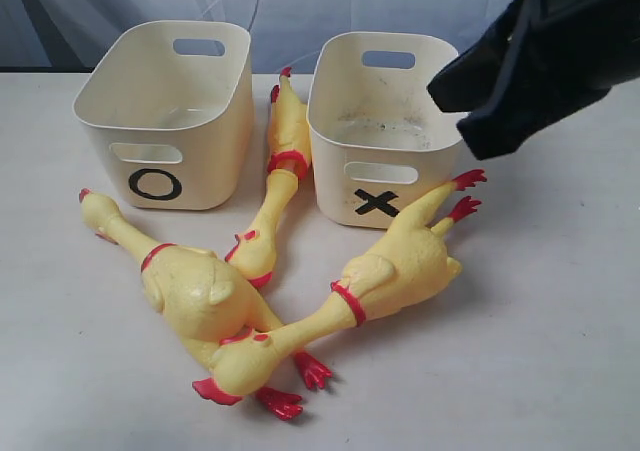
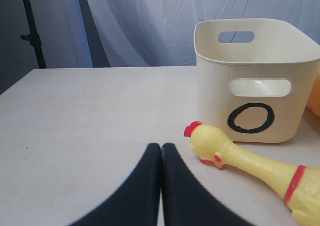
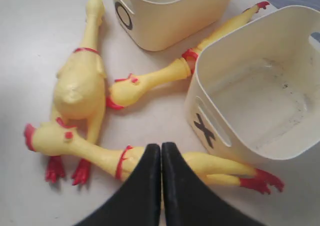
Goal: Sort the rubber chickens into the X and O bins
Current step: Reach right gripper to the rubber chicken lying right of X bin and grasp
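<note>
O bin [image 1: 210, 156]: smooth cream plastic tub, upper left.
X bin [image 1: 335, 171]: alike, upper centre.
Slim rubber chicken [image 1: 285, 136]: laid between bins.
Plump rubber chickens [image 1: 190, 286] [image 1: 400, 266]: glossy yellow, crossed below.
Left gripper [image 2: 161, 147], right gripper [image 3: 161, 147]: black fingers pressed together, empty.

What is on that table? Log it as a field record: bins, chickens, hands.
O bin: upright, no chicken inside
X bin: upright, no chicken inside
slim chicken: on the table, lying in the gap between the bins
plump chicken by O: on the table in front of the O bin
plump chicken by X: in front of the X bin, neck crossing the other plump one's legs
left hand: shut, empty
right hand: shut, empty
sorted so far: none of three
</note>
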Controlling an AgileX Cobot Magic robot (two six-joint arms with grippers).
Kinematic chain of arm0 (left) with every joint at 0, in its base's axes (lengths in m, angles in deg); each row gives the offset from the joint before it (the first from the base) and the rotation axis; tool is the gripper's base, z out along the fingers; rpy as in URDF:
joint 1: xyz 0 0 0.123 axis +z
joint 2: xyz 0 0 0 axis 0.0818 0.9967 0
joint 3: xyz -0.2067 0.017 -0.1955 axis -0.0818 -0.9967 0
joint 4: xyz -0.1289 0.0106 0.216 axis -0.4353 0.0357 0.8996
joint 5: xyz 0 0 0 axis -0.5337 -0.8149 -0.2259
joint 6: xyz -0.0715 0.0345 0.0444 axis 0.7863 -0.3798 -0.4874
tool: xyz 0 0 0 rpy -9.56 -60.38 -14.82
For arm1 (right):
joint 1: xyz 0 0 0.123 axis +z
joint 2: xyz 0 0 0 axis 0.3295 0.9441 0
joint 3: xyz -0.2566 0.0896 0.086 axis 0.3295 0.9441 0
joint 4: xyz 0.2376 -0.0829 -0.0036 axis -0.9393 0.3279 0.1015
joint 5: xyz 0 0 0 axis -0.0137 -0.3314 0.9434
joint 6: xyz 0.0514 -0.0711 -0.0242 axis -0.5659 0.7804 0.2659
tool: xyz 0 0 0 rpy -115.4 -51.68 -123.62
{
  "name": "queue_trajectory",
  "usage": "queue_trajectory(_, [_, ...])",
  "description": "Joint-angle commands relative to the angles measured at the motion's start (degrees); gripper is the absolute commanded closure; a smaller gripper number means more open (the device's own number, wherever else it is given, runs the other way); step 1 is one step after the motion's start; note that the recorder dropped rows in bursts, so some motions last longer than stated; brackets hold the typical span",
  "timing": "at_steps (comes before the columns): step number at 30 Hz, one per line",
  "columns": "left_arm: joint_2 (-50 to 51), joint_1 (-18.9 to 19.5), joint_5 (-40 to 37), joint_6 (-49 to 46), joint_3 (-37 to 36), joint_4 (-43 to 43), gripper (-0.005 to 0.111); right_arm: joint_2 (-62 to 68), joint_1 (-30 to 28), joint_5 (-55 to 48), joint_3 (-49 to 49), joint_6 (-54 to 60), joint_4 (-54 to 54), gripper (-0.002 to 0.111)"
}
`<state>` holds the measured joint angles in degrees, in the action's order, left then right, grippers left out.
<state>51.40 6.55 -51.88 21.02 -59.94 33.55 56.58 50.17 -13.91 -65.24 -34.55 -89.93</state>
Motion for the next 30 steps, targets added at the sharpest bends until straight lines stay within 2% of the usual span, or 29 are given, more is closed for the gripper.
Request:
queue_trajectory(1, [-0.3,-0.2,0.8,0.3,0.1,-0.1,0.107,4.2,0.0,9.3,-0.1,0.3,0.2,0.107])
queue_trajectory(4, [-0.3,-0.2,0.8,0.3,0.1,-0.1,0.107,7.5,0.9,9.0,-0.1,3.7,-0.4,0.107])
queue_trajectory(9, [-0.3,-0.2,0.8,0.3,0.1,-0.1,0.107,14.4,3.3,-2.8,-0.1,19.3,9.0,0.107])
queue_trajectory(13, [-0.3,-0.2,0.8,0.3,0.1,-0.1,0.107,18.4,5.9,-3.8,-0.1,20.2,10.8,0.107])
queue_trajectory(14, [-0.3,-0.2,0.8,0.3,0.1,-0.1,0.107,20.3,8.2,-3.8,-0.1,22.1,11.8,0.102])
queue_trajectory(15, [-0.3,-0.2,0.8,0.3,0.1,-0.1,0.107,20.9,9.2,-3.7,-0.1,23.2,12.1,0.098])
queue_trajectory(16, [-0.3,-0.2,0.8,0.3,0.1,-0.1,0.107,22.7,11.5,-2.5,-0.1,25.1,12.9,0.079])
queue_trajectory(17, [-0.3,-0.2,0.8,0.3,0.1,-0.1,0.107,23.5,12.4,-1.6,-0.1,25.1,13.2,0.067])
queue_trajectory(19, [-0.3,-0.2,0.8,0.3,0.1,-0.1,0.107,25.4,14.3,2.6,-0.1,25.1,14.2,0.035])
queue_trajectory(21, [-0.3,-0.2,0.8,0.3,0.1,-0.1,0.107,28.6,16.3,7.3,-0.1,24.3,15.0,0.018])
queue_trajectory(22, [-0.3,-0.2,0.8,0.3,0.1,-0.1,0.107,29.8,16.9,8.0,-0.1,23.6,15.7,0.021])
queue_trajectory(24, [-0.3,-0.2,0.8,0.3,0.1,-0.1,0.107,34.0,19.0,7.9,-0.1,23.6,19.6,0.044])
queue_trajectory(25, [-0.3,-0.2,0.8,0.3,0.1,-0.1,0.107,35.3,19.8,7.8,-0.1,23.6,21.7,0.048])
queue_trajectory(30, [-0.3,-0.2,0.8,0.3,0.1,-0.1,0.107,39.7,21.2,6.0,-0.1,18.9,29.8,0.032])
